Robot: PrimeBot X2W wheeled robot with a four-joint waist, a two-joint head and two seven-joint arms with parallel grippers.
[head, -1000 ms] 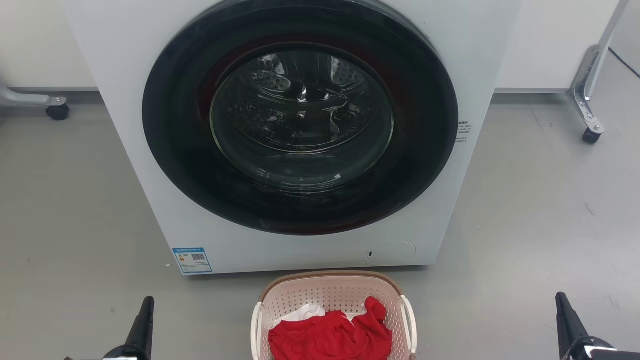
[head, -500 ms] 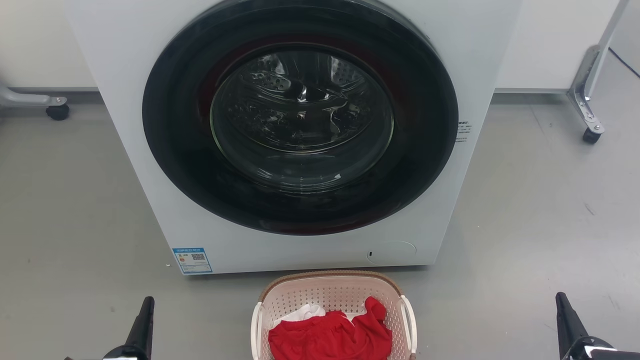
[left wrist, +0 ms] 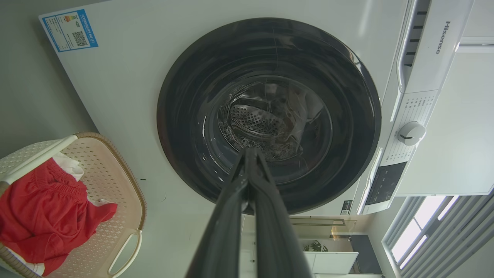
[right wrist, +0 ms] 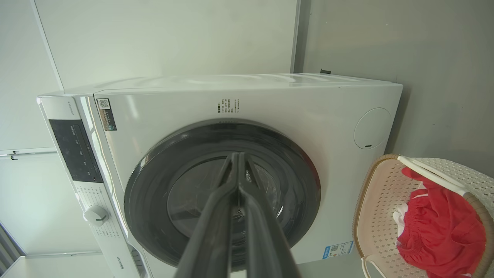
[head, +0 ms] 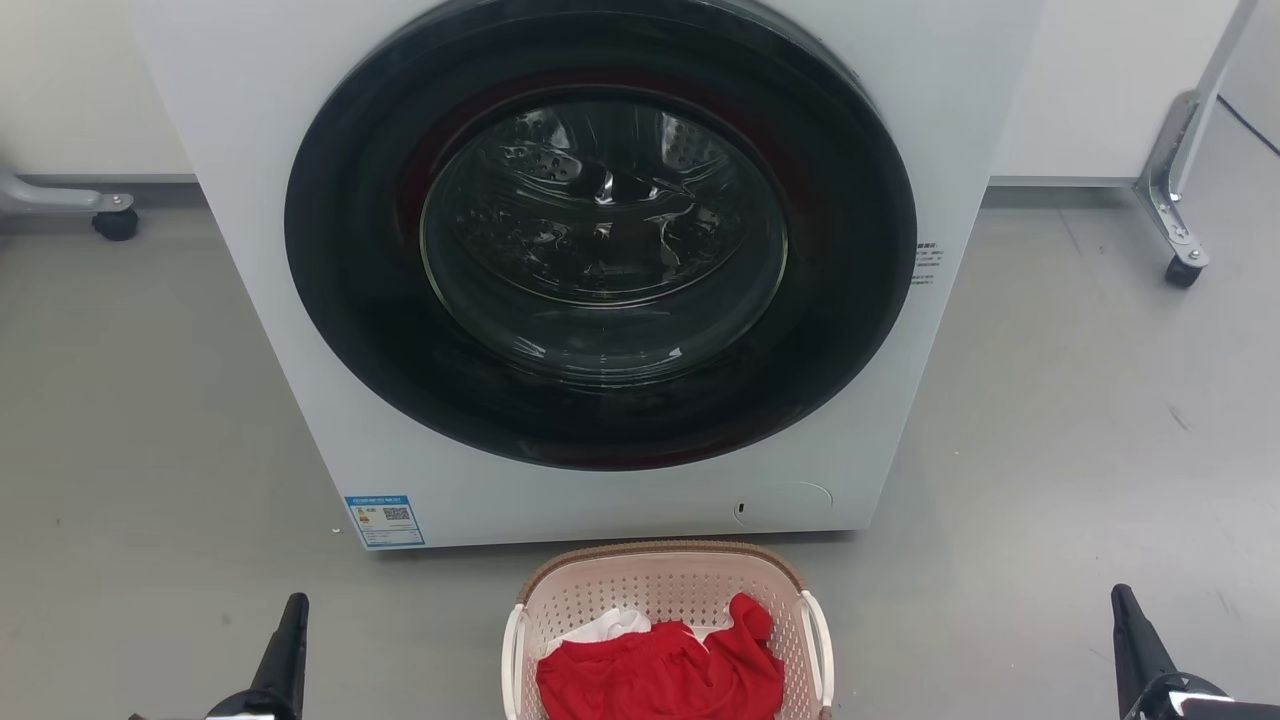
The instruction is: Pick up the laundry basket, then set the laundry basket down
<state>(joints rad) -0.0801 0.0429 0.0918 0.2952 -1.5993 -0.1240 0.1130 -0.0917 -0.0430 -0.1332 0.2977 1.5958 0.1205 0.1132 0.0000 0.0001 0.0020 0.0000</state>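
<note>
1. The left hand (left wrist: 250, 152) is closed, its two dark fingers pressed together at the tips. It grips nothing and touches nothing.
2. The right hand (right wrist: 236, 155) is closed in the same way, and it is likewise empty and free of contact.
3. In the head view the two hands sit low at the left and right edges, with the laundry basket (head: 660, 588) between them and well apart from both.
4. The laundry basket stands upright on the grey floor (head: 1050, 450), just in front of the washing machine (head: 250, 150).
5. Inside the basket lies a crumpled red garment (head: 660, 675), with a bit of white cloth (head: 605, 625) showing at its far edge.
6. The machine's round dark door (head: 600, 230) is closed, and the drum shows through the glass.
7. Compared with a second ago, nothing has moved: hands, basket and clothes are all where they were.
</note>
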